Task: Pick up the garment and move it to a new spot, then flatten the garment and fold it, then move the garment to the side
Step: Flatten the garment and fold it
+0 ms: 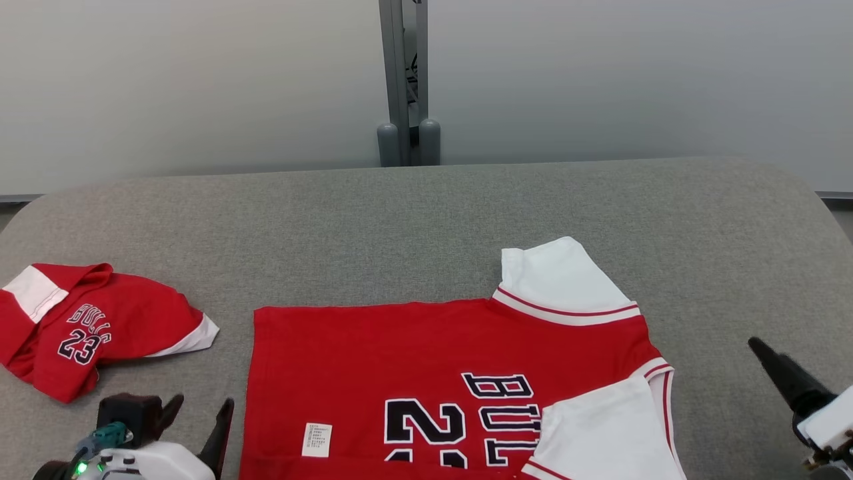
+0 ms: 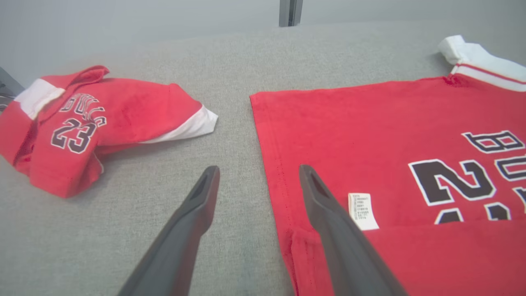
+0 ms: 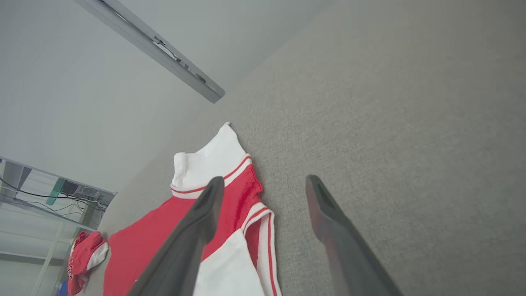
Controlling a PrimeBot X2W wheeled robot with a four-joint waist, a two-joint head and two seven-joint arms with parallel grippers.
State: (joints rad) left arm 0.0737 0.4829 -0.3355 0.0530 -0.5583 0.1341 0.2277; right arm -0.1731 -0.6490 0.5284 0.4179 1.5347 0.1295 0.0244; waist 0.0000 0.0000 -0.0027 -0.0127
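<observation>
The garment [image 1: 400,360] is a red jersey with white sleeves and dark "BULLS 23" lettering, spread flat on the grey table [image 1: 426,220]. Its near strip looks folded over, below a white label [image 2: 363,210]. My left gripper [image 1: 202,403] stands open at the jersey's left hem. In the left wrist view the left gripper [image 2: 259,168] has one finger above the red cloth [image 2: 370,135] and the other above bare table, holding nothing. My right gripper [image 1: 760,347] is to the right of the sleeves. In the right wrist view the right gripper [image 3: 265,179] is open and empty above bare table right of the jersey.
A second red garment [image 1: 93,327] marked "23" lies crumpled at the table's left end, also seen as the crumpled garment [image 2: 94,123] left of my left fingers. A grey post [image 1: 403,80] stands behind the table against a pale wall. Bare table stretches behind and right of the jersey.
</observation>
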